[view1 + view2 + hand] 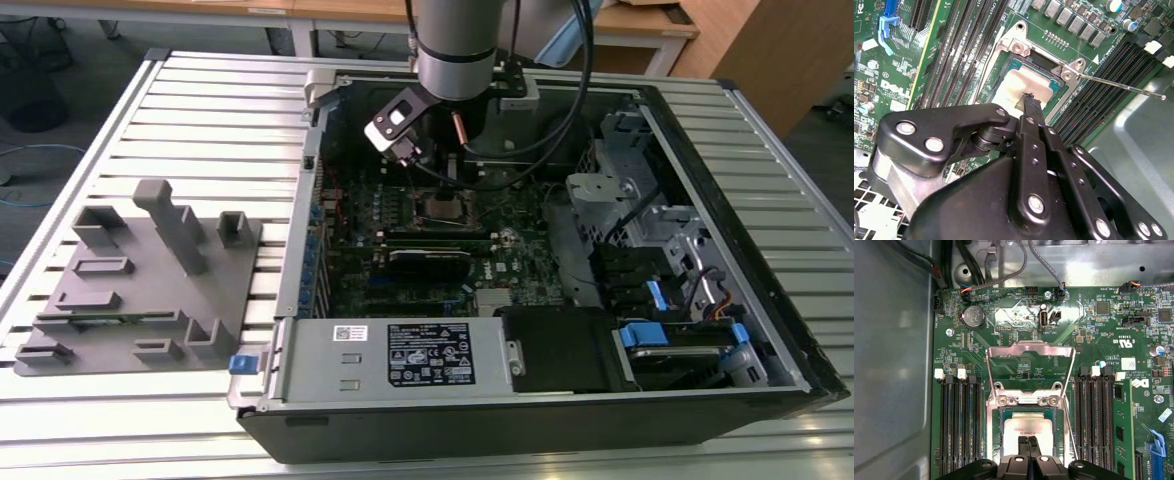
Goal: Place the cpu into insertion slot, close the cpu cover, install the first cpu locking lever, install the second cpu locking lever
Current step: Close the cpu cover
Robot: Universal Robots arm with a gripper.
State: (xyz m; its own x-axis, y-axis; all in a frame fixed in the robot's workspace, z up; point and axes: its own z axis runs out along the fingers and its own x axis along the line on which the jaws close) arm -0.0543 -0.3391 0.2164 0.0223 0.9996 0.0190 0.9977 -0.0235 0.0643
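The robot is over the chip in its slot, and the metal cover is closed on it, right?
No, the cpu cover is open, tipped back off the insertion slot, as the first wrist view shows. The gripper is over the cpu.

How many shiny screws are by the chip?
2: one screw and another screw at the ends of the silvery bracket beside the cpu. The gripper may hide more.

The arm [461, 45] hangs vertical, its tool [1029, 440] pointing straight down, both slim black fingers [1024, 446] closed together tip against tip
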